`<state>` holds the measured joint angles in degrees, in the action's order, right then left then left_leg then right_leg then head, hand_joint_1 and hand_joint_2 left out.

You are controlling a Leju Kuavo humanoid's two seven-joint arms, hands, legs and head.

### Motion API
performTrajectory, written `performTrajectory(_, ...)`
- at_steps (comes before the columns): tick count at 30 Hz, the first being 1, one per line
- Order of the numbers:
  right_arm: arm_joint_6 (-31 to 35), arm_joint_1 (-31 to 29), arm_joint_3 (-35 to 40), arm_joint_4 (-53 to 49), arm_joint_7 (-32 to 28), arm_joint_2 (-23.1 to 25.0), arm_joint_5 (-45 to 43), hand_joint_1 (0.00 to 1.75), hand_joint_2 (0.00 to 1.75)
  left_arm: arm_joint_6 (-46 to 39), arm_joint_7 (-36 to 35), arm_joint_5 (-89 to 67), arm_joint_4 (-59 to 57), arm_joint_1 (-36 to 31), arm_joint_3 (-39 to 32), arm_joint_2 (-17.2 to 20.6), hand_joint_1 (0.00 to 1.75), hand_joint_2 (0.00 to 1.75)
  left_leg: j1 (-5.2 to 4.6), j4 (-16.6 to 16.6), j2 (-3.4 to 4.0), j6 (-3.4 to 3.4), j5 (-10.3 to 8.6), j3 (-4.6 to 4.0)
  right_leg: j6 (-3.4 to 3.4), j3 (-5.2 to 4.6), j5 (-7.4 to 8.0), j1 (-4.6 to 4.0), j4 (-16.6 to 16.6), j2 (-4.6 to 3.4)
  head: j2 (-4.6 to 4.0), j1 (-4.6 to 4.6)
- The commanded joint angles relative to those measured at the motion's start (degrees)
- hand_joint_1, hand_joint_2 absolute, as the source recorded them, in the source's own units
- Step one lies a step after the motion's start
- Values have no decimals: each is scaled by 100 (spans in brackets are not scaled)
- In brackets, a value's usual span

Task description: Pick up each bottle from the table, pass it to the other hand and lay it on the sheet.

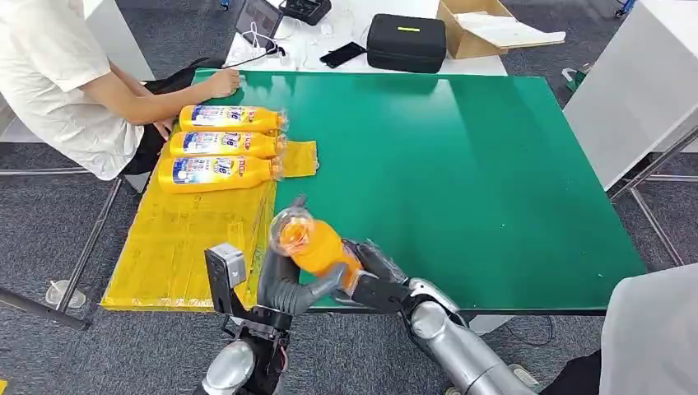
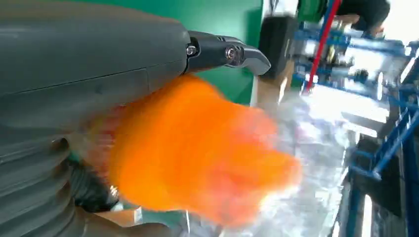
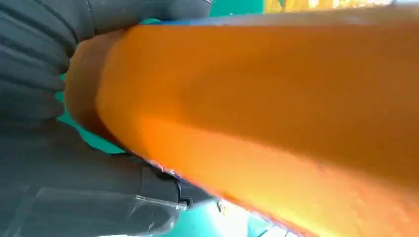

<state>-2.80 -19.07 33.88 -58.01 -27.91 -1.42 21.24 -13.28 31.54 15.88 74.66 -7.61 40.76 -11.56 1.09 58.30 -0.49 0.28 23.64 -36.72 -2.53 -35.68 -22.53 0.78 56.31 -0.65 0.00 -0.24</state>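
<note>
1. Between both hands, over the near table (image 1: 494, 206) edge, you have the bottle (image 1: 317, 244) mid-handover: this looks like the pass from right to left.
2. Your right hand (image 1: 374, 276) grasps its lower body, fingers wrapped round it.
3. Your left hand (image 1: 288, 280) curls its fingers (image 1: 276, 259) round the upper part; the left wrist view puts the bottle (image 2: 197, 153) right against the thumb, so I judge it grasped too, though blur hides how firmly.
4. Next, you likely need the left grasp firm before the right fingers let go.
5. Beyond the left fingers lies the sheet (image 1: 189, 239), three bottles (image 1: 222, 146) on its far end, a person's hand (image 1: 222, 82) just past them.
6. Bare sheet near the fingers gives room; mind its hanging near edge and the table's.
</note>
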Motion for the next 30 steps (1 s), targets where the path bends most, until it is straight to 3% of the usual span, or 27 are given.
performTrajectory(1, -102, -201, -30, -78, 170, -163, -311, 175, 175, -827, 62, -634, -839, -474, 237, -35, 0, 175, -4, -3, -6, 4, 0, 13, 6, 15, -4, 2, -1, 13, 2, 0)
performTrajectory(9, -97, -191, -20, -142, 189, -179, -315, 175, 175, -935, -14, -803, -1037, -538, 281, -65, 0, 175, -5, -4, 1, 4, 4, 19, 7, 18, -6, 2, 0, 6, 0, -2)
performTrajectory(10, -80, -188, -41, -185, 203, -187, -322, 175, 175, -932, -41, -803, -1107, -547, 259, -86, 40, 175, -4, -4, 2, 3, 2, 11, 5, 11, -2, 1, -1, 4, 0, 0)
performTrajectory(11, -71, -184, -62, -239, 224, -194, -336, 175, 175, -933, -43, -814, -1188, -563, 243, -107, 143, 175, -4, -4, 4, 4, 7, 26, 9, 25, -7, 1, -1, 5, 0, -2)
performTrajectory(12, -66, -187, -66, -267, 234, -199, -334, 175, 175, -921, -45, -809, -1220, -573, 232, -116, 171, 175, -5, -4, 2, 4, 4, 20, 8, 19, -5, 1, -1, 6, 0, 0)
performTrajectory(16, -111, -158, -88, -394, 302, -178, -403, 175, 175, -694, -113, -631, -1263, -596, 156, -152, 175, 175, -5, -4, 4, 4, 1, 12, 6, 11, -1, 2, -1, 2, 0, 0)
performTrajectory(23, -197, -41, -207, -513, 214, -165, -630, 175, 175, 446, -688, 250, -988, -451, 165, -22, 175, 175, -4, -4, 13, 4, 10, 25, 9, 22, -7, 1, 0, -5, 0, 0)
performTrajectory(30, -216, -25, -216, -477, 153, -143, -671, 175, 175, 571, -708, 385, -848, -458, 178, 3, 175, 175, -6, -3, 16, 4, 7, 14, 7, 13, -3, 3, 2, -10, 0, 0)
